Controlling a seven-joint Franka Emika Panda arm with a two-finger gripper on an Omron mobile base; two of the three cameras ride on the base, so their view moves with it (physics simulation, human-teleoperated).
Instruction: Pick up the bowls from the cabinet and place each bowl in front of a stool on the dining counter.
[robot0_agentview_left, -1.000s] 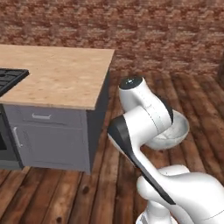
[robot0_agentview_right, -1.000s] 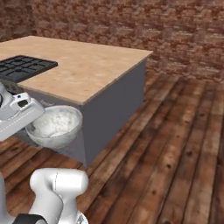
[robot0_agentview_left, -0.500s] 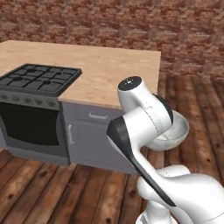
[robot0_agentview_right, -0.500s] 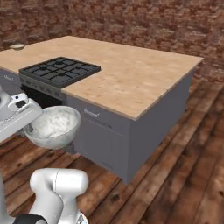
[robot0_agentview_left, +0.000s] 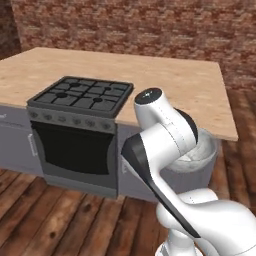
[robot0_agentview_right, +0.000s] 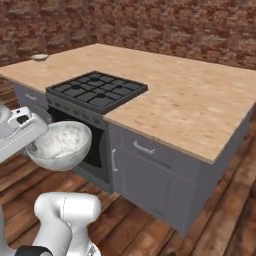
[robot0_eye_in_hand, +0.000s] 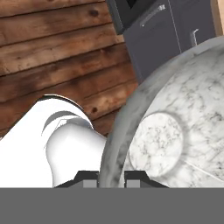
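Note:
My gripper (robot0_eye_in_hand: 111, 177) is shut on the rim of the grey-white marbled bowl (robot0_eye_in_hand: 175, 131), one finger on each side of the rim. The bowl (robot0_agentview_right: 62, 145) hangs low in front of my base, beside the dining counter's grey front and below its top; in the left base view the bowl (robot0_agentview_left: 201, 152) peeks out behind my arm. The dining counter (robot0_agentview_right: 200, 100) with its tan speckled top (robot0_agentview_left: 165, 75) and black cooktop (robot0_agentview_left: 82, 92) spreads ahead. A small cream shallow bowl (robot0_agentview_right: 39, 57) rests on the counter's far left corner. The cabinet is out of view.
A black oven door (robot0_agentview_left: 75, 150) sits under the cooktop (robot0_agentview_right: 97, 89), with grey drawers and doors (robot0_agentview_right: 150, 170) beside it. A brick wall (robot0_agentview_left: 150, 25) runs behind the island. Wooden floor (robot0_agentview_left: 50, 220) lies between my base and the counter.
The whole picture has shifted as my base moved: the island has slid right and the cooktop and oven have come fully into view. The marbled bowl stays in my gripper.

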